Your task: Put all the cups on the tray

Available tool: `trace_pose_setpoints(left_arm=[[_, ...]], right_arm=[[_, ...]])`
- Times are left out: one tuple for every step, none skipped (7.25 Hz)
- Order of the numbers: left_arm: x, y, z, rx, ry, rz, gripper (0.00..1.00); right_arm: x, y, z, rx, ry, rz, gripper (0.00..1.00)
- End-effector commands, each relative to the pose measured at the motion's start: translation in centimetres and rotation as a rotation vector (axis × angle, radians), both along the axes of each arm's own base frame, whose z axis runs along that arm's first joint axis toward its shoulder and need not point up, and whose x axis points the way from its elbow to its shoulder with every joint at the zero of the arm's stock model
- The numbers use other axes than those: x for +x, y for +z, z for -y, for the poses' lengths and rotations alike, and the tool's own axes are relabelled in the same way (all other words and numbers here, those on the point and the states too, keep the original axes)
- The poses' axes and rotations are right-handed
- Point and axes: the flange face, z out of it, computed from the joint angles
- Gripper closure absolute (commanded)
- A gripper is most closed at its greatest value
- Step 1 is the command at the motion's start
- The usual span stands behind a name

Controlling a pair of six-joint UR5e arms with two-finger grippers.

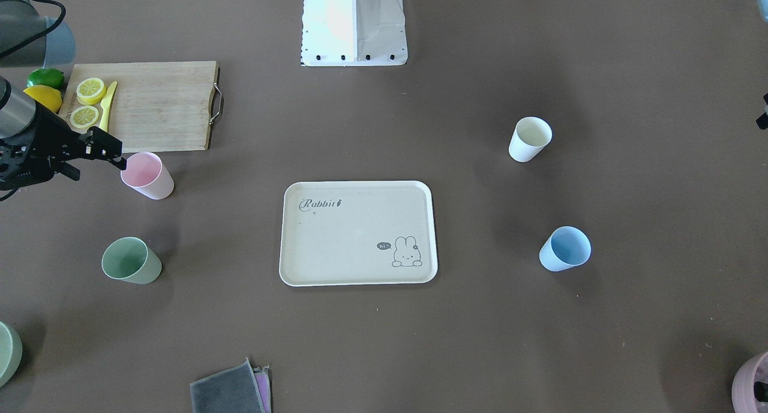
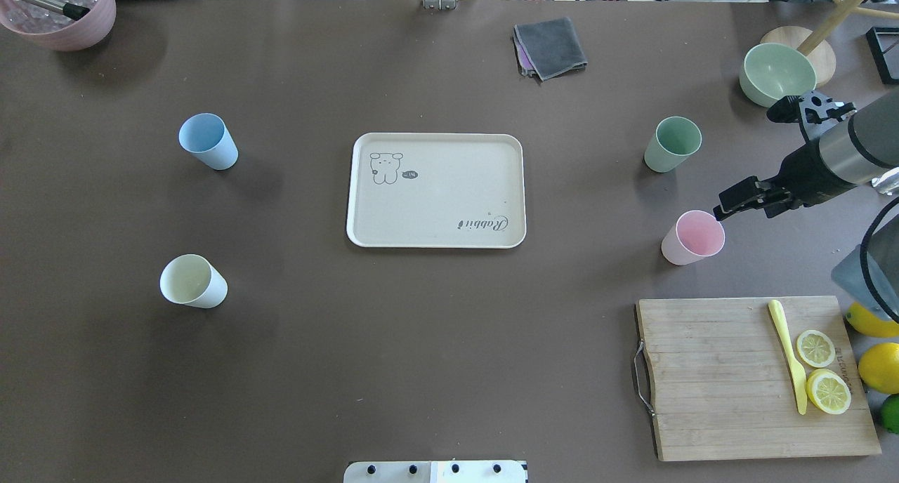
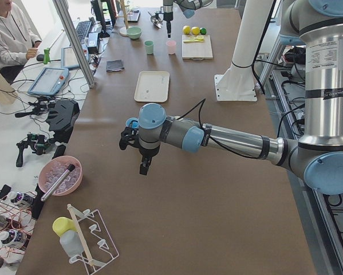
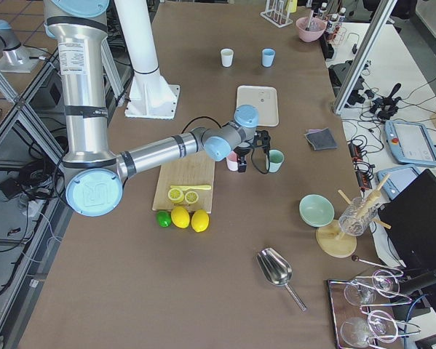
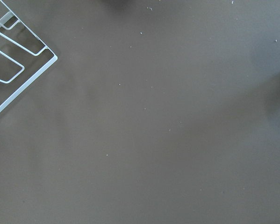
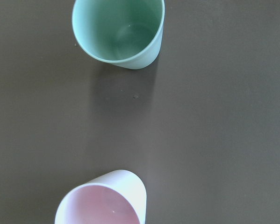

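The cream tray (image 2: 435, 202) printed "Rabbit" lies mid-table with nothing on it. Four cups stand on the table around it. The pink cup (image 2: 692, 237) and the sage green cup (image 2: 672, 144) are on my right side. The light blue cup (image 2: 207, 140) and the cream-white cup (image 2: 192, 281) are on my left side. My right gripper (image 2: 730, 206) hovers just beside the pink cup's rim, looks open and holds nothing. The right wrist view shows the pink cup (image 6: 102, 200) at the bottom edge and the green cup (image 6: 118, 30) at the top. My left gripper (image 3: 140, 154) hangs over bare table; it holds nothing, but I cannot tell whether it is open or closed.
A wooden cutting board (image 2: 709, 378) with lemon slices and a yellow knife lies near the right arm, whole lemons and a lime beside it. A pale-green bowl (image 2: 776, 72), a grey cloth (image 2: 550, 46) and a mauve pot (image 2: 60, 12) sit along the far edge.
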Motion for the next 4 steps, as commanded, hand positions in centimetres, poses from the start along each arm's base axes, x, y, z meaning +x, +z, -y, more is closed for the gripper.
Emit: trace_pose_setpoints(left_arm=[[0.0,-0.6,0.4,-0.024,-0.046,-0.014,0.02],[0.0,-0.6,0.5,-0.021,-0.048,-0.013,0.02],[0.0,-0.6,0.5,-0.022,-0.049,-0.014,0.02],[0.0,-0.7,0.5,-0.02,-0.049,-0.014,0.02]], right_arm=[[-2.5,1.1,0.3,-0.019,-0.035,-0.013,0.06],[-2.6,1.1,0.1,-0.026,-0.043,-0.008,0.09],[-3.0,1.4,-0.3,-0.031,-0.053,-0.01,0.13],[-3.5,1.8,-0.7,-0.039,-0.065,-0.016,0.73]])
